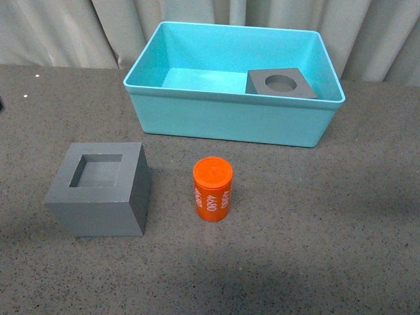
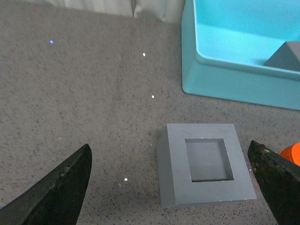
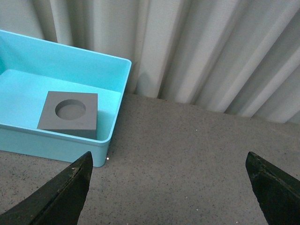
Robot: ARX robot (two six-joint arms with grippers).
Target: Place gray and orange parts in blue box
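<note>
The gray cube with a square recess [image 1: 102, 189] stands on the dark table at front left. The orange cylinder marked "4680" [image 1: 212, 189] stands upright to its right. The gray cube with a round recess [image 1: 282, 83] lies inside the blue box [image 1: 230, 118], at its right end. My left gripper [image 2: 173, 185] is open short of the square-recess cube [image 2: 205, 164], its fingers wide to either side; the cylinder's edge [image 2: 291, 153] shows by one finger. My right gripper [image 3: 171, 187] is open over bare table beside the box [image 3: 56, 143], with the round-recess cube [image 3: 69, 114] in view. Neither arm shows in the front view.
A pale pleated curtain [image 1: 65, 33] hangs behind the table. The dark speckled tabletop [image 1: 341, 216] stretches in front of and to the right of the box.
</note>
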